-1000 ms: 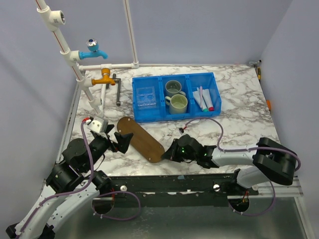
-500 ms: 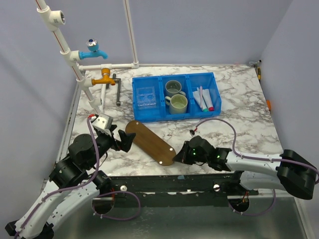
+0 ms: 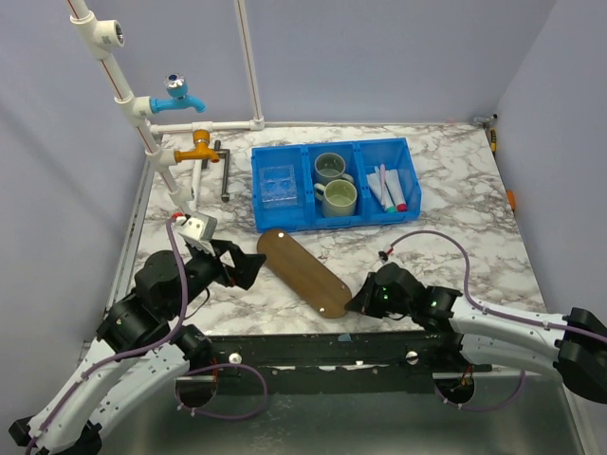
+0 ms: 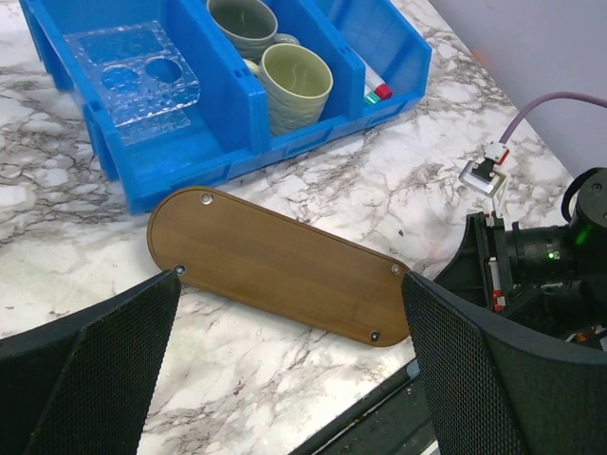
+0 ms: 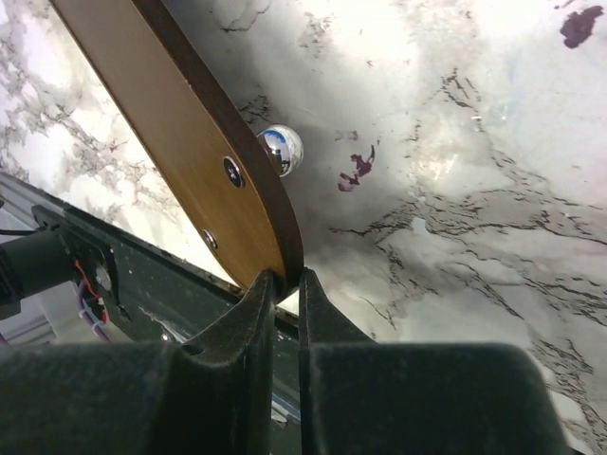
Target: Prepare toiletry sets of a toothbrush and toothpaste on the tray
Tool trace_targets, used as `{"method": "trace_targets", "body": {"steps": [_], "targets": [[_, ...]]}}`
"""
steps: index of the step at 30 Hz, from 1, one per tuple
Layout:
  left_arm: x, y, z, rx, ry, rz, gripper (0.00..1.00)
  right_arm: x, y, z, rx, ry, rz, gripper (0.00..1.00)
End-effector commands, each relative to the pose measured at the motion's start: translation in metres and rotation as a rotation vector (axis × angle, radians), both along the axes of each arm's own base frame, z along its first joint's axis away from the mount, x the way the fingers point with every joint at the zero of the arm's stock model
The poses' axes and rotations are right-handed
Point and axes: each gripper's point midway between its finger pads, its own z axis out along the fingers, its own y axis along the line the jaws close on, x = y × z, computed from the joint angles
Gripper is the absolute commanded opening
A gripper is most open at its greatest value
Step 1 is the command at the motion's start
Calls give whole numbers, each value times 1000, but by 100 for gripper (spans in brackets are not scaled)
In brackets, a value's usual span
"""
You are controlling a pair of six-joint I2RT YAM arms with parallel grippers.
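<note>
We hold our left arm high, left pincer (image 3: 251,268) spread wide; we stretch our right arm flat, right pincer (image 5: 287,280) pinched on the tray (image 5: 180,142) end.

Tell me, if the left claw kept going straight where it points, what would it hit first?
Probably the wooden tray, lying just ahead of the open left gripper; the blue bin sits farther on. Height is unclear, so it might skim over.

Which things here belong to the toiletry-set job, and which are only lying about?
For the job: tray, gripped by the right tool; toothbrushes and tubes in the blue bin.
Lying about: two cups; clear holder; taps.
</note>
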Motion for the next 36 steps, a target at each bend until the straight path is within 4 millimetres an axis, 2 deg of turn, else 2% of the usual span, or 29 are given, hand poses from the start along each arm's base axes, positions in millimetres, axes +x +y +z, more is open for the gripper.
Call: {"method": "trace_targets", "body": {"steps": [1,6,12,15,18,23,27,32,36], "targets": [[0,-13,1,-63,37,-28,99,-9,-34,-31,-146,45,-42,12],[4,-19,-3,-80,55,-31,99,-11,-38,-33,-150,50,-48,15],[8,-25,-10,-76,81,-33,99,-10,-40,-30,-157,42,-51,24],[10,-26,-11,-76,87,-27,99,-6,-39,-22,-168,24,-48,29],[12,-25,-13,-73,95,-13,99,2,-38,-4,-184,-22,-43,34],[13,-21,-19,-67,118,18,99,28,-31,42,-212,-148,-42,39],[12,-18,-21,-72,125,27,99,54,-13,76,-241,-240,-26,39],[7,-14,-17,-71,124,27,99,85,19,101,-264,-322,1,39],[1,-8,-9,-59,113,22,99,110,42,101,-315,-363,14,39]]}}
